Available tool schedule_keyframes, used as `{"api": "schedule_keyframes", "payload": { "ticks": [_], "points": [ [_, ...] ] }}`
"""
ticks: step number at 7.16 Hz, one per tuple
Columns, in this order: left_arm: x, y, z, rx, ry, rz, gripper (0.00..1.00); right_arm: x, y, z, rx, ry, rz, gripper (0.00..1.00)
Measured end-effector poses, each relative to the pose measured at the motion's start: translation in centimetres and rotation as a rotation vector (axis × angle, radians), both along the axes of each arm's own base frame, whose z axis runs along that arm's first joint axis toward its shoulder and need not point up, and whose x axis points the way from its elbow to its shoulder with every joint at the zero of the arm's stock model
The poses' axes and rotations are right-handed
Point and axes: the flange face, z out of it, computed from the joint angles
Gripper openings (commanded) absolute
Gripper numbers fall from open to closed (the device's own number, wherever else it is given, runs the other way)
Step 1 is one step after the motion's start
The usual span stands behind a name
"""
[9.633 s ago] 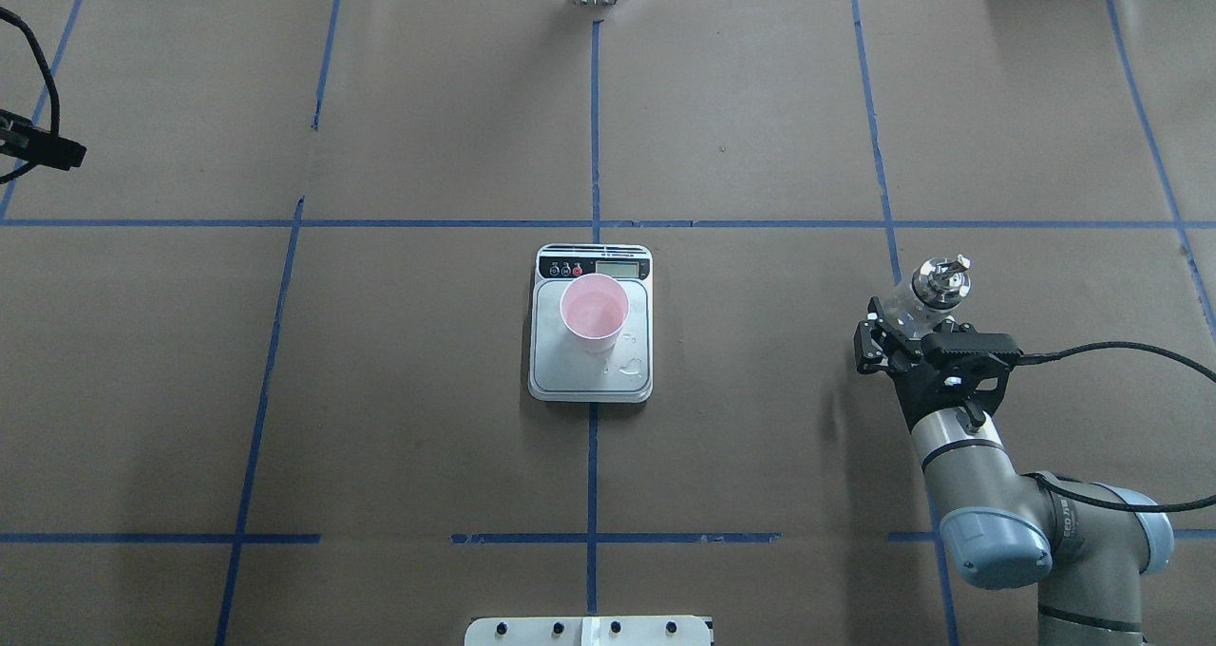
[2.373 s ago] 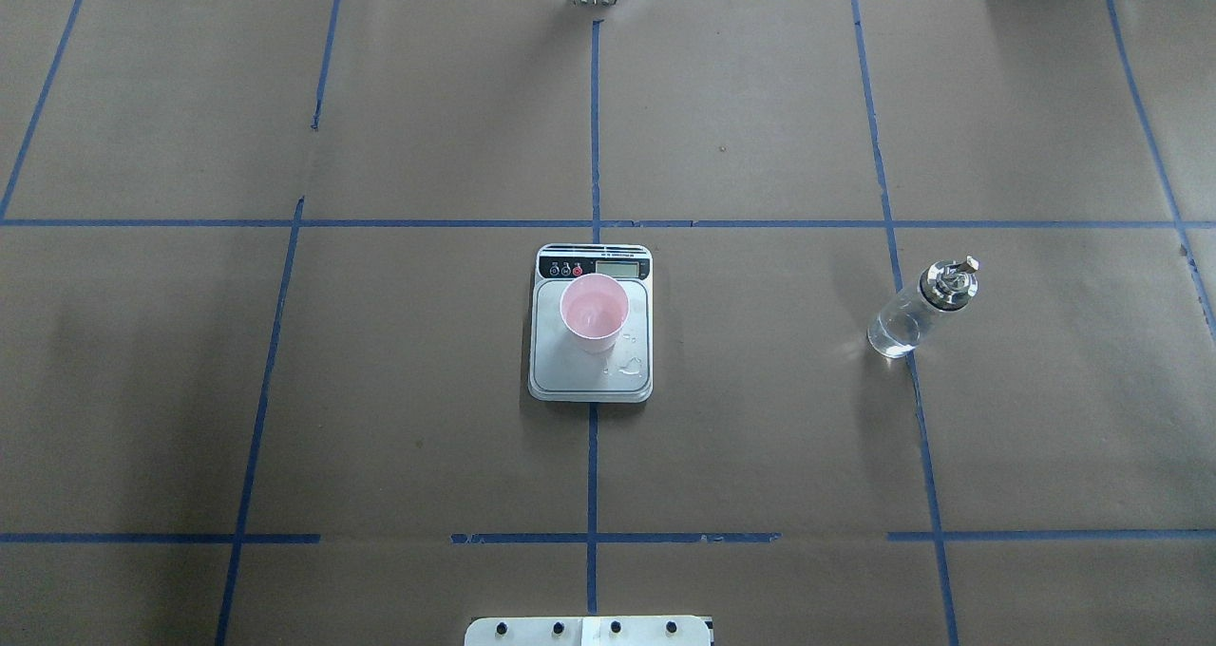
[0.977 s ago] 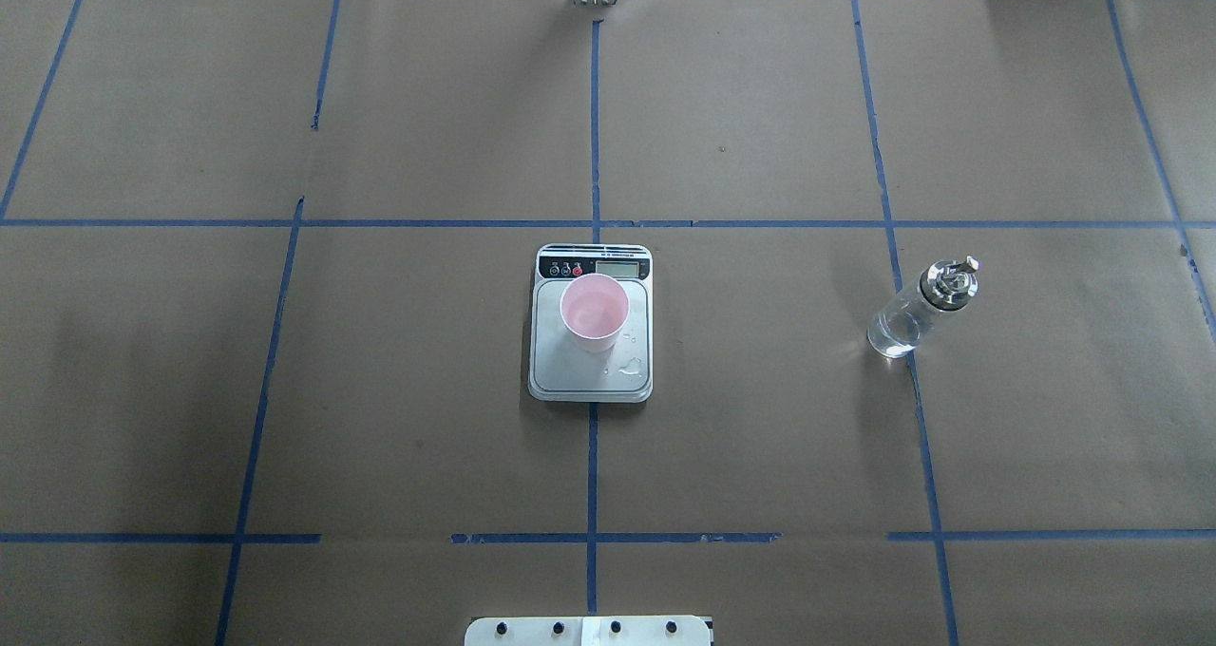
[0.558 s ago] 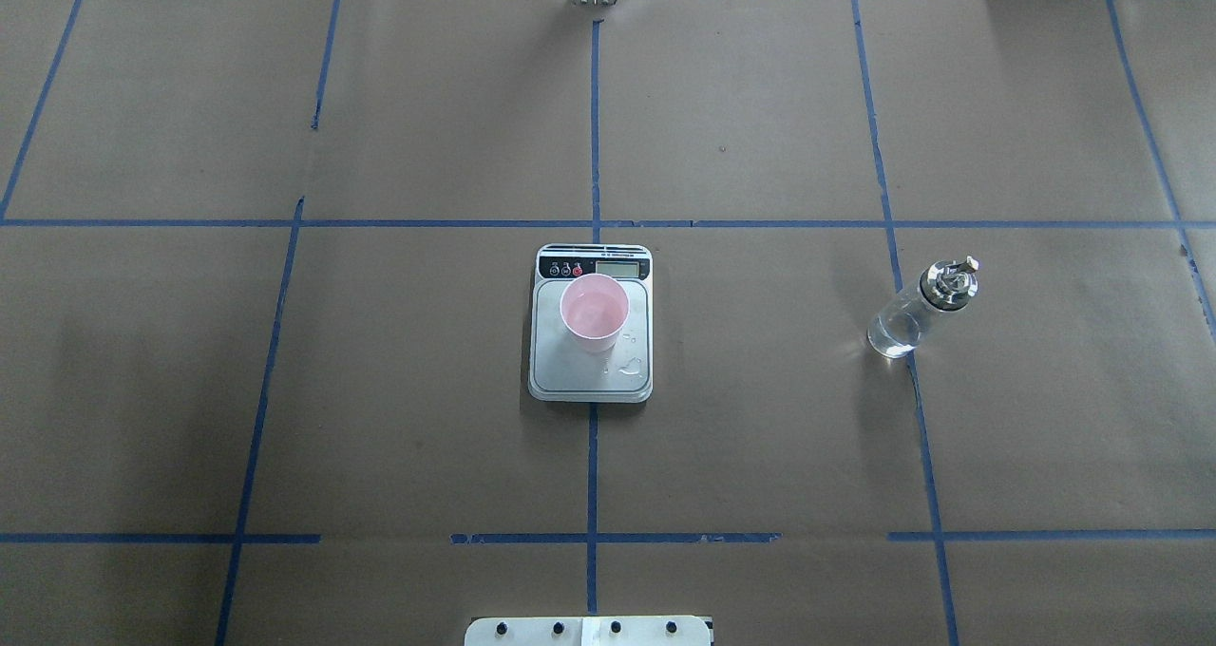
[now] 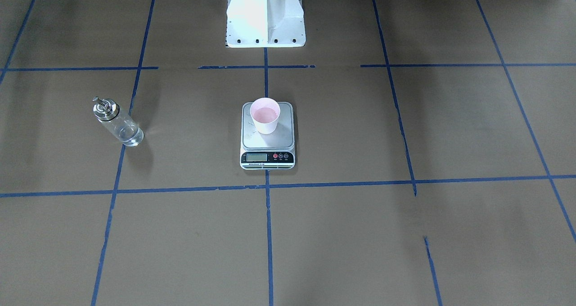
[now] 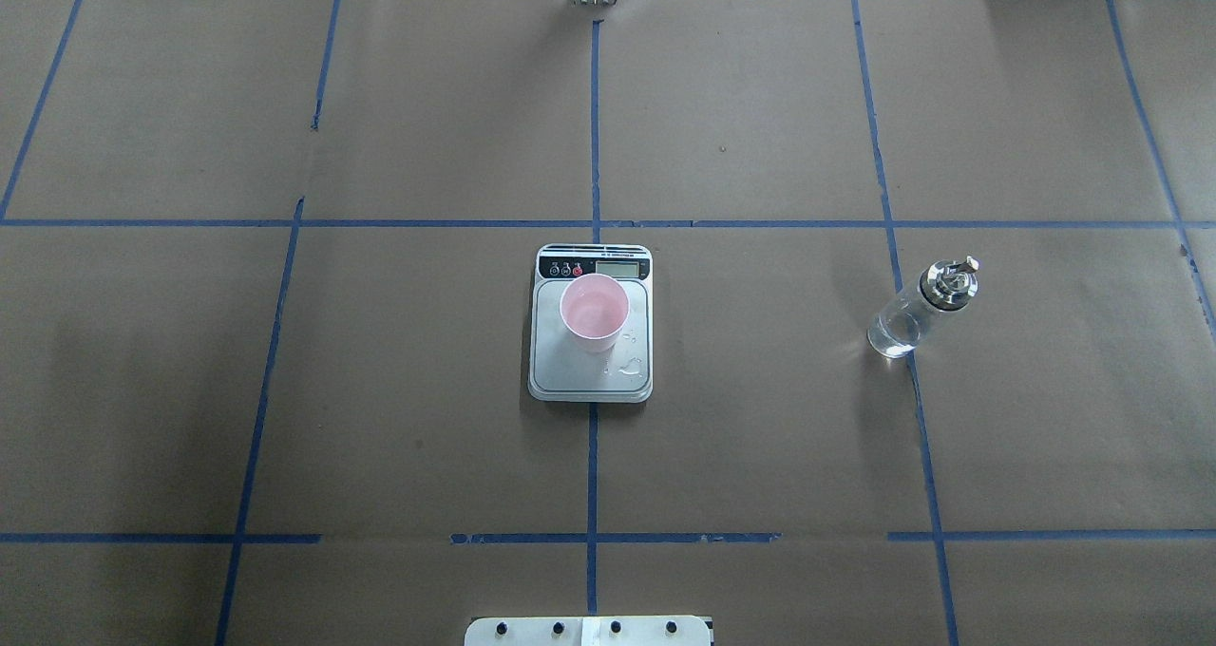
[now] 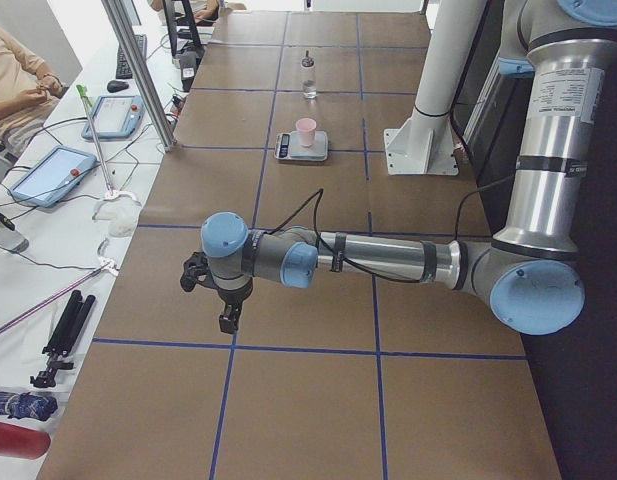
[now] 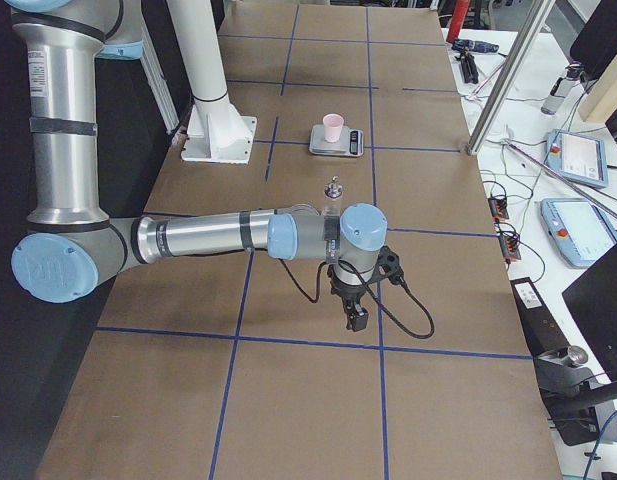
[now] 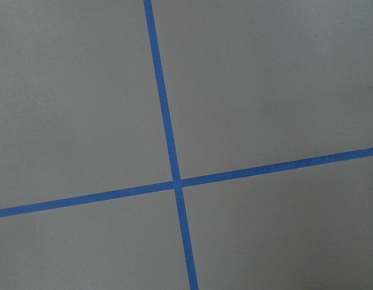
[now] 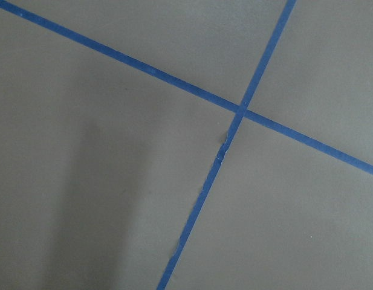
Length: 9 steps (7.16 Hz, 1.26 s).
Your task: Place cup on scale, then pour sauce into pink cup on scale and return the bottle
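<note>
Two grippers: neither the left gripper (image 7: 228, 318) nor the right gripper (image 8: 356, 318) shows in the overhead view now. Some seconds back the right one was at the bottle (image 6: 917, 309) on the right of that frame, and it has since drawn clear.
Grip state: we see both grippers only from the side views, each hanging over bare surface (image 6: 760, 456), so we cannot tell whether they are released or clenched. Their wrist cameras show only brown paper and blue tape (image 9: 168, 139).
Bottle: it stands upright and alone at the right of the overhead frame. Its base is on a tape line, well apart from the scale (image 6: 570, 375), and it has not shifted over the last frames.
Sauce (image 6: 891, 334): clear liquid remains in the lower part of the glass.
Cup (image 6: 594, 313): it stands upright on the steel platform at frame centre, toward the display end, unmoved. We cannot read how full it is.
Droplets (image 6: 629, 370): a few sit on the platform just beside the cup, toward the lower right of the scale.
Meaning: we judge that the cup is placed, the pour is made and the bottle is set back, so nothing of the task looks left to do.
</note>
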Motion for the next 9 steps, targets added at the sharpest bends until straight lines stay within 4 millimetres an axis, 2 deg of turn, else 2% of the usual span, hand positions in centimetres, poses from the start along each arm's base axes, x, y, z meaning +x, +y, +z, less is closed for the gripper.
{"api": "schedule_keyframes", "payload": {
  "ticks": [3,6,9],
  "points": [
    [0.0,0.3,0.0,0.007,0.001,-0.001,1.0,-0.5,-0.1,-0.4,0.009,-0.012,-0.007,1.0],
    [0.0,0.5,-1.3,0.025,0.004,-0.002,1.0,-1.4,-0.4,-0.4,0.007,-0.021,-0.025,1.0],
    [-0.1,0.7,-1.6,0.03,0.005,-0.002,1.0,-1.5,0.2,-0.4,0.012,-0.021,-0.031,1.0]
  ]
}}
